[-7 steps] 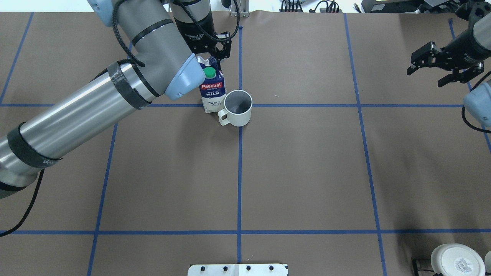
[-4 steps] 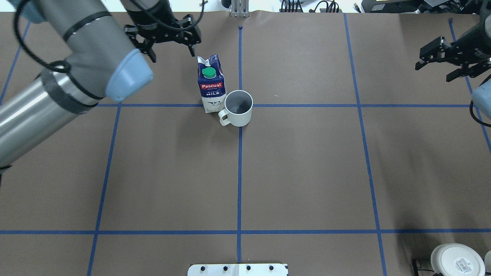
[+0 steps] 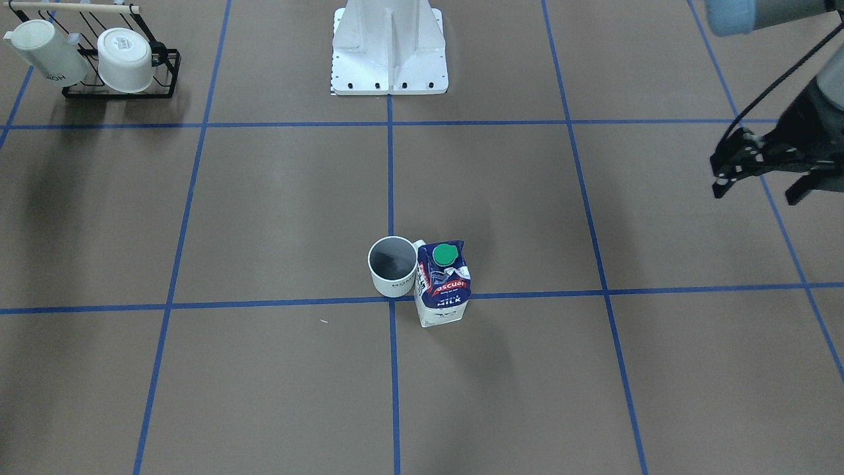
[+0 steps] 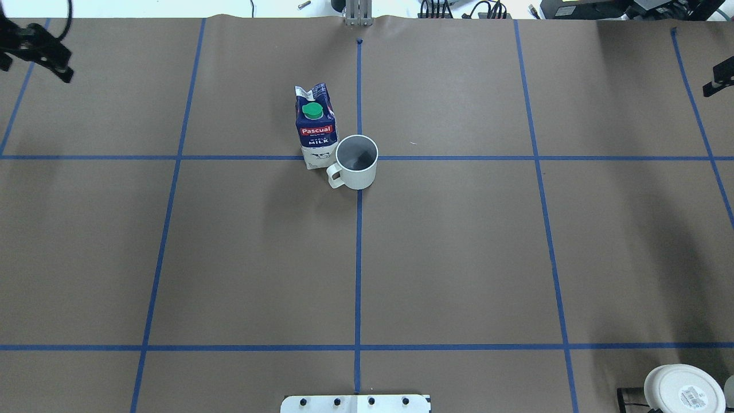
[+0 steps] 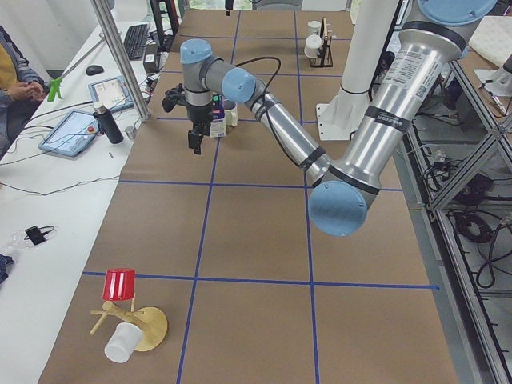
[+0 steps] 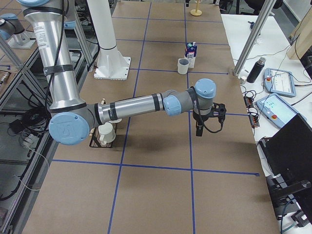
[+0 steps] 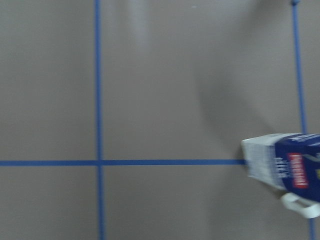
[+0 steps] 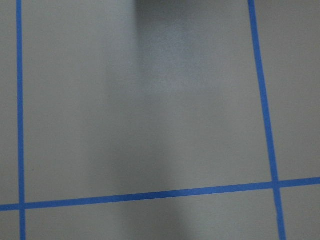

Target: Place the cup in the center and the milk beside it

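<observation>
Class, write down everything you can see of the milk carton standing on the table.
The milk carton looks like printed cardboard: white lower half, dark blue top with a red band reading Pascual, white MILK lettering, a green round cap and a somewhat crumpled gable ridge. It stands upright on the brown table, its base on a blue tape line, close against the white cup on the cup's handle side. Whether they touch cannot be told. Nothing grips it.

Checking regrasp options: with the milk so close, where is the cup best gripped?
Grip the cup by its right rim, from straight above, one finger inside. It stands upright and open, while the milk and the handle crowd its left side.
</observation>
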`<state>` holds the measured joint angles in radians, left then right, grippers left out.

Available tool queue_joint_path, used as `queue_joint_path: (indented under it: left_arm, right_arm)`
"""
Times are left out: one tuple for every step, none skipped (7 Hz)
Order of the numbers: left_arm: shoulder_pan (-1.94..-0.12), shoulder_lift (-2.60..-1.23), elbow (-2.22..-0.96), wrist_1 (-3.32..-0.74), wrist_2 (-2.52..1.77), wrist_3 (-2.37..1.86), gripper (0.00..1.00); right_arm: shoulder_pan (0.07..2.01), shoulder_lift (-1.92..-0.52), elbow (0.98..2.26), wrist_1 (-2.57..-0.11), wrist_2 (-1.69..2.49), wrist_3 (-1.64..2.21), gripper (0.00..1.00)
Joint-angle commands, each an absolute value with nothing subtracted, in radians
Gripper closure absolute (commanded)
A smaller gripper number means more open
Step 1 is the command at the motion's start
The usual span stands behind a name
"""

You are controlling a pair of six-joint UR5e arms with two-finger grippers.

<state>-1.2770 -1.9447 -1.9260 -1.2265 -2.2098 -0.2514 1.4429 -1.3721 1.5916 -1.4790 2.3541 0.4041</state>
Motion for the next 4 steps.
queue_joint_path:
  left_arm:
    - [-1.417,-1.783,-1.826,-1.398,-2.215,-0.028,0.02]
    - [-1.446,-1.746,-1.769,-1.463,-2.232,-0.005,0.02]
    - [-1.462,-1.744,-1.728,-1.471,-2.238,0.005,0.02]
    - [-1.483,-1.74,-1.72,-1.46,-2.238,0.003,0.02]
  right_arm:
    - [1.543,-1.32,1.575,-1.669,2.355,0.158,0.0]
    - [1.567,-1.298,1.588,-1.756,2.355,0.088,0.0]
    - [1.581,-1.299,1.592,-1.781,2.355,0.045,0.0]
    - [1.583,-1.301,1.592,-1.782,2.355,0.026,0.0]
